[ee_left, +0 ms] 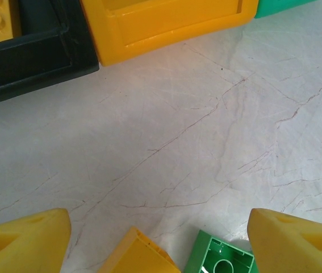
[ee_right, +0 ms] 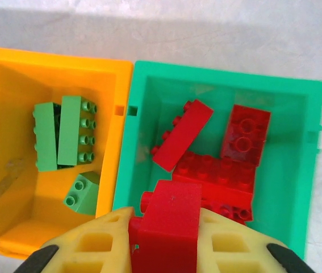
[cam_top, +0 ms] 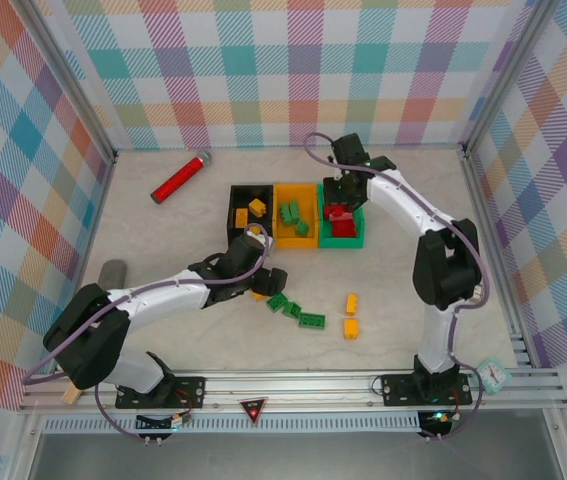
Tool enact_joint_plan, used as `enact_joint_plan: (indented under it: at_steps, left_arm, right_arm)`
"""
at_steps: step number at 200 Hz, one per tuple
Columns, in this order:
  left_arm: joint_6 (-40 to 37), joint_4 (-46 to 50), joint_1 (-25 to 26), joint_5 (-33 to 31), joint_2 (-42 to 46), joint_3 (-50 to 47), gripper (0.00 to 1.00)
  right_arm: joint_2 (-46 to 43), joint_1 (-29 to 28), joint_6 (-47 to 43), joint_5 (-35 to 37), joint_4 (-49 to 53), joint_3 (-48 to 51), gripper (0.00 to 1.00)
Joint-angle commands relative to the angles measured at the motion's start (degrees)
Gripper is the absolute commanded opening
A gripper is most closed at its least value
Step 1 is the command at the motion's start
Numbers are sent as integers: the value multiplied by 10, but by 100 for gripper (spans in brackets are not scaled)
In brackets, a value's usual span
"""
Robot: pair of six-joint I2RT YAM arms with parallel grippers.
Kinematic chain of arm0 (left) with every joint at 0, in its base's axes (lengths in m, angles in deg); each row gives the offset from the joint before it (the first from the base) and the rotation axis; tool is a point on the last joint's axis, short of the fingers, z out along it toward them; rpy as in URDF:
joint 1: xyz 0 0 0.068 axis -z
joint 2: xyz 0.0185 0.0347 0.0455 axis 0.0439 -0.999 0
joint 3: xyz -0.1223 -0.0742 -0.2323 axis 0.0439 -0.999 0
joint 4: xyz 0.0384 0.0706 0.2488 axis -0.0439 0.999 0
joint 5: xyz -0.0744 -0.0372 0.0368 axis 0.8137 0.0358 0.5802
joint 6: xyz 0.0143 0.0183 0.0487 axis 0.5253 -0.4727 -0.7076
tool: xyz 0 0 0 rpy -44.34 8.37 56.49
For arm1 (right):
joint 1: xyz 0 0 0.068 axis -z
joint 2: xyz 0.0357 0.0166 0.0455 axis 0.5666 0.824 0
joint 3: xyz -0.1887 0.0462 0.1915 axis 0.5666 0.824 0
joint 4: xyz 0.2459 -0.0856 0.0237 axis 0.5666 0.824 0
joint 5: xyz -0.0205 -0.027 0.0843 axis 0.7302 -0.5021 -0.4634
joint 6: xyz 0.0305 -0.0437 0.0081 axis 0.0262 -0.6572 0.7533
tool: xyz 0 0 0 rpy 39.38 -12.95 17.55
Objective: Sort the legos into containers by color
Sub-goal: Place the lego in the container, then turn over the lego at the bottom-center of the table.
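Observation:
My right gripper is shut on a red lego and hangs over the far half of the green container, which holds several red legos. Beside it, the orange container holds three green legos. The black container holds yellow legos. My left gripper is open, low over the table in front of the containers. A yellow lego and a green lego lie between its fingertips.
Loose on the table lie three green legos and two orange ones. A long red cylinder rests at the back left. A grey object sits near the left wall, and a small clock at the front right rail.

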Motion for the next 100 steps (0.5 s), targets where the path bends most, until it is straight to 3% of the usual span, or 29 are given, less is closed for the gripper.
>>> enact_joint_plan:
  at_steps: [1,7,20,59,100]
  left_arm:
    - [-9,-17,-5,-12,14,-7,81]
    - [-9,-16,-6,-12,14,-6,81]
    - [-9,-16,-6,-12,15,-6,81]
    - [-8,-22,-5,-9,11,-8,81]
    - [-8,-28,-5,-15,17,-13,81]
  right_arm:
    - [3,-5,6,-54,9,-8,29]
    - [-1,-5,12,-62,2,0,36]
    - [-10,-5,18,-65,-6,16,42]
    - [-58,-5,15,-56,-14,79,46]
    - [-170,-7,30,-82,-33,201,46]
